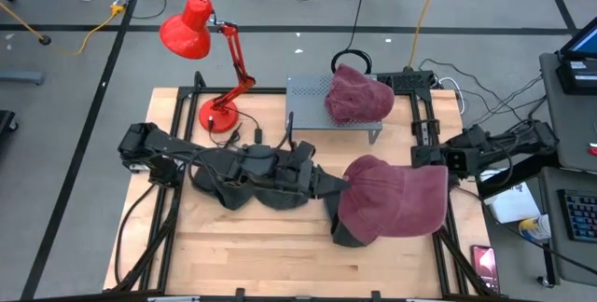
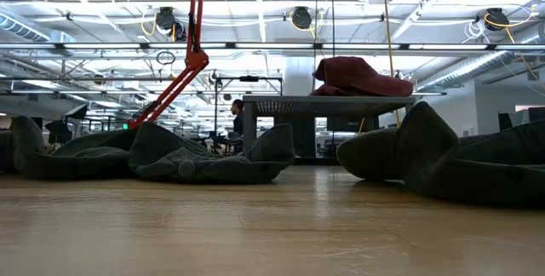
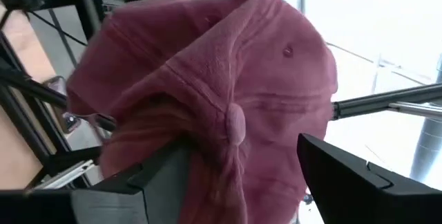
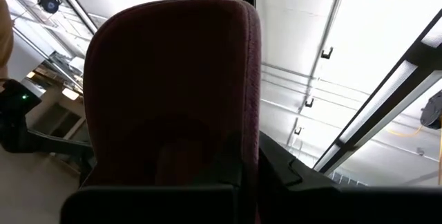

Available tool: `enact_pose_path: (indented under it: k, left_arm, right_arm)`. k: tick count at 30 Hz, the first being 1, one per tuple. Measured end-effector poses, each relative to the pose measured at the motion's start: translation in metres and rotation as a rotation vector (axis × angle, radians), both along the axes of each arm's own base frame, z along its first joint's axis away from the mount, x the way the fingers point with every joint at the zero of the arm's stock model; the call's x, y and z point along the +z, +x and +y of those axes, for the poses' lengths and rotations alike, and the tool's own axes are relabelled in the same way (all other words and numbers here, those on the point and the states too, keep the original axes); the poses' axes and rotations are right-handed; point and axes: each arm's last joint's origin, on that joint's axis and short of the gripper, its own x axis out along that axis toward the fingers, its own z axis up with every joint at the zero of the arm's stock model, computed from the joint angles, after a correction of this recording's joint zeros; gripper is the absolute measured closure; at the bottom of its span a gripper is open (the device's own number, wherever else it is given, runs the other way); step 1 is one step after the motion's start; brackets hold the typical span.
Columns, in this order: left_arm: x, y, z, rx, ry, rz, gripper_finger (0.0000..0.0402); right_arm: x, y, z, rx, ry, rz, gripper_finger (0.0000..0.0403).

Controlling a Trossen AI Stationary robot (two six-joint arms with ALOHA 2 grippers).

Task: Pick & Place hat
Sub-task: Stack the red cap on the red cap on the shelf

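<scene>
Above the right side of the table hangs the maroon hat (image 1: 396,199), a second hat (image 1: 359,95) already on the grey stand (image 1: 308,89). The right gripper (image 4: 235,175) is clamped on its brim. The left gripper (image 3: 242,175) has fingers apart around the crown. It seems a handover: the left should close on the cloth, and the right let go.

A red lamp (image 1: 201,32) stands at the wooden worktop's (image 1: 261,246) far edge, beside a grey perforated stand (image 1: 308,106). Off the right edge lie a phone (image 1: 484,263) and a keyboard (image 1: 578,216); cables (image 1: 84,22) cross the floor.
</scene>
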Motion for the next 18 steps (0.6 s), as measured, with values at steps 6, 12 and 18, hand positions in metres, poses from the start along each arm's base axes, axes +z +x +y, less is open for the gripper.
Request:
enact_pose_path:
  k: [6,12,18]
  left_arm:
    - [0.001,0.0,0.0,-0.013,0.0,-0.012,0.0198]
    - [0.006,-0.001,0.0,-0.028,0.002,-0.06,0.0317]
    - [0.012,-0.003,0.0,-0.061,0.078,-0.139,0.0387]
  right_arm:
    - [-0.003,0.005,0.001,0.007,0.001,0.026,0.0397]
    - [-0.004,0.008,0.002,0.051,0.032,0.06,0.0397]
    - [-0.007,0.01,0.004,0.13,0.059,0.122,0.0397]
